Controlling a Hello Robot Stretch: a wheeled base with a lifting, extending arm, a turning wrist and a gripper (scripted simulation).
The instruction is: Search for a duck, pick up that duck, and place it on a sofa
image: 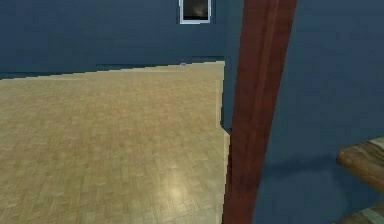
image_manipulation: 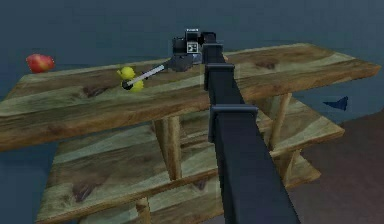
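Out along the arm (image_manipulation: 235, 130) we go, and there is the gripper (image_manipulation: 135, 81), its thin fingers (image_manipulation: 150, 74) slanting down onto the top board (image_manipulation: 290, 70) of a rough wooden shelf unit. Right at the fingertips lies a small yellow lump (image_manipulation: 126, 72). The colour fits the duck, but the shape is too small to be sure. It sits on the wood, so I cannot tell whether the gripper has hold of it or merely rests against it.

Further along the same board, well beyond the fingertips toward the arm side view's left, sits a red rounded thing (image_manipulation: 40, 63), alone near the board's end. Behind the gripper, one white marker square stands up. Below the arm runs a lower shelf (image_manipulation: 110, 165).

Ahead, the forward view gives pale wood floor (image: 100, 130), a blue wall (image: 80, 35) with a framed picture (image: 195, 10) and a red-brown post (image: 255, 110). A plank edge (image: 365, 165) juts in at the right.
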